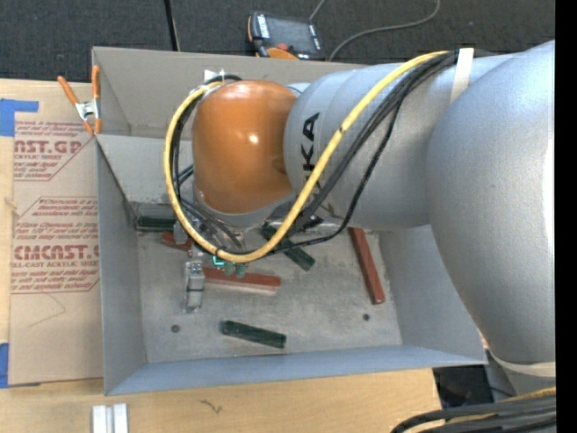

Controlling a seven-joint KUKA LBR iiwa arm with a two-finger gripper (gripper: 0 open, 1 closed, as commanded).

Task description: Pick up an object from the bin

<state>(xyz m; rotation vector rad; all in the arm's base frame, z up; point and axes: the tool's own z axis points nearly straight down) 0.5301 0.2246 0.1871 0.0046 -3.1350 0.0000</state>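
The end effector point(194, 285) is hovering at the left end of a reddish-brown flat bar point(245, 281) lying mid-floor in the bin point(122, 278). Whether it is open or closed, nobody can tell. The bar is looking stiff and light, probably best pinched across its narrow width.

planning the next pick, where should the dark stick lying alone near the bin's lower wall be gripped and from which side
Probably at its middle, across the narrow width, coming straight down from above. The dark stick lies flat and slightly slanted on the bin floor, apart from the other things, with bare floor along both long sides.
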